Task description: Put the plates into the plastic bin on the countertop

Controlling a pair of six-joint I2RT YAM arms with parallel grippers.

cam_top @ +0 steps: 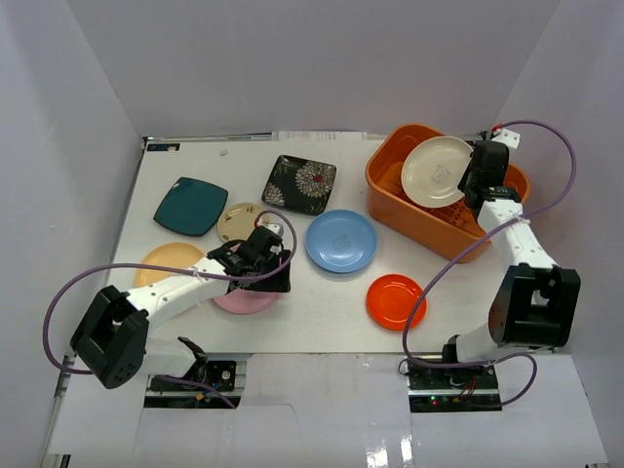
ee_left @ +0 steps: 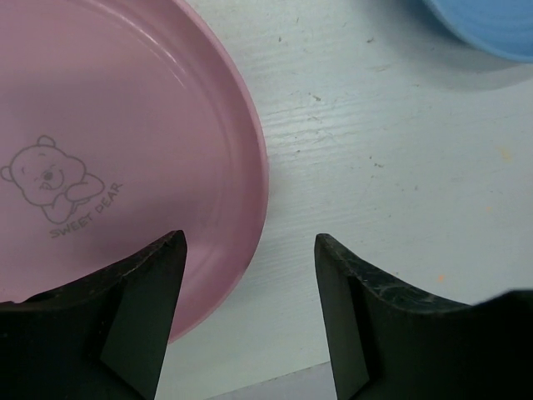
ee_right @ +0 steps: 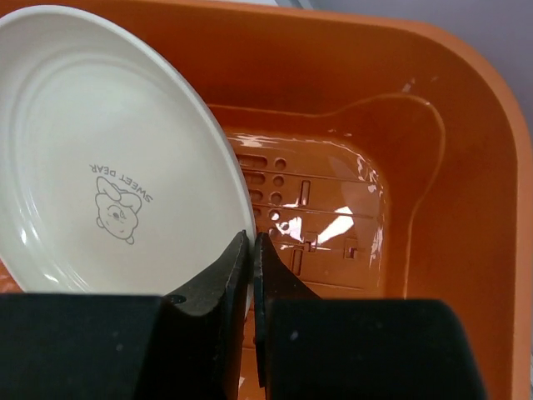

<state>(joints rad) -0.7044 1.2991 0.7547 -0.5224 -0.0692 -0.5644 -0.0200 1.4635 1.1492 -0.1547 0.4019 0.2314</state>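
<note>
White countertop (cam_top: 322, 317) carries seven loose plates: teal (cam_top: 190, 205), beige (cam_top: 239, 221), yellow (cam_top: 164, 261), pink (cam_top: 244, 300), floral black (cam_top: 299, 184), blue (cam_top: 340, 241), red (cam_top: 395, 300). Inside the bin (cam_top: 419, 222) tilts one cream plate (cam_top: 436, 171), its rim pinched by the right gripper (ee_right: 251, 242). Left gripper (ee_left: 250, 240) gapes astride the pink one's rim.

The cream plate (cam_top: 434, 171) leans across the orange bin's (cam_top: 385, 200) left, leaving its near floor bare. Between the pink plate (cam_top: 242, 302) and red plate (cam_top: 396, 301) the surface (cam_top: 322, 317) lies bare, seemingly wide enough for a gripper; the blue plate (cam_top: 340, 241) blocks farther back
</note>
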